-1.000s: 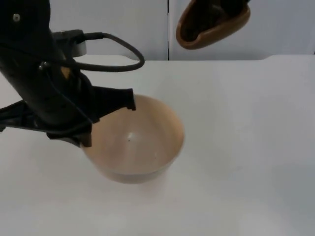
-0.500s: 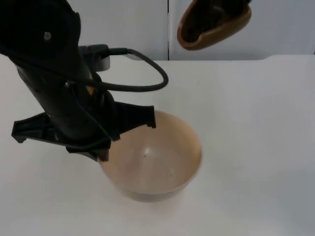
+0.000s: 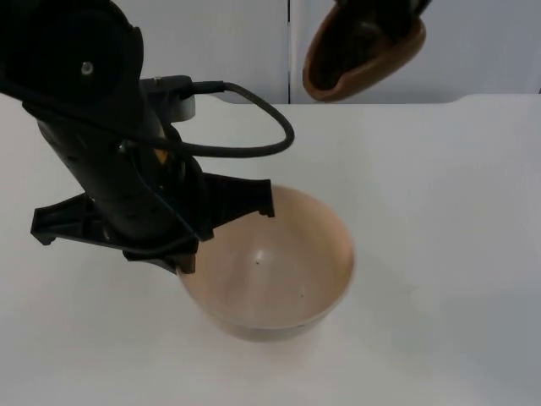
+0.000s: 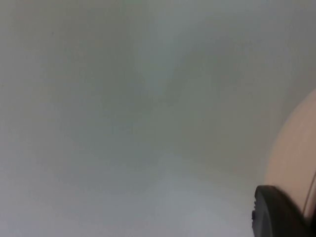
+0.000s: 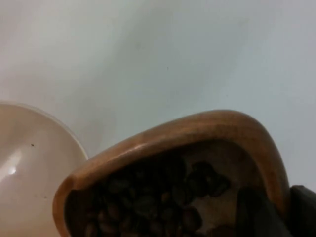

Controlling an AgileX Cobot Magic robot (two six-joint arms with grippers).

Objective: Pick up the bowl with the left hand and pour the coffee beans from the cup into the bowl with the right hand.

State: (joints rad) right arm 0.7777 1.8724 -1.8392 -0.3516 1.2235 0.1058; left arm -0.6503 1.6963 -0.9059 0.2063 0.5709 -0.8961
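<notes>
Left hand (image 3: 190, 241) is clamped on the near-left rim of the bowl (image 3: 279, 271), one finger (image 4: 276, 215) showing against the outer wall, so the open mouth faces up and stays free on the side toward the cup. Can't tell for sure whether the bowl is off the surface (image 3: 439, 254) or just resting on it; the inside looks empty bar a couple of dark specks. Right hand (image 3: 372, 13) has the wooden cup (image 3: 363, 51) gripped at its rim, held high toward the back wall, well apart from the bowl and tilted with its lip low. Beans (image 5: 158, 202) sit piled inside the cup, none spilled. Judgement: the cup needs to come forward and down over the bowl's centre before tipping further. The left arm blocks the bowl's left rim, so approach from the back or right, where the surface is open. Main risk is beans going over the far rim if poured from height.
</notes>
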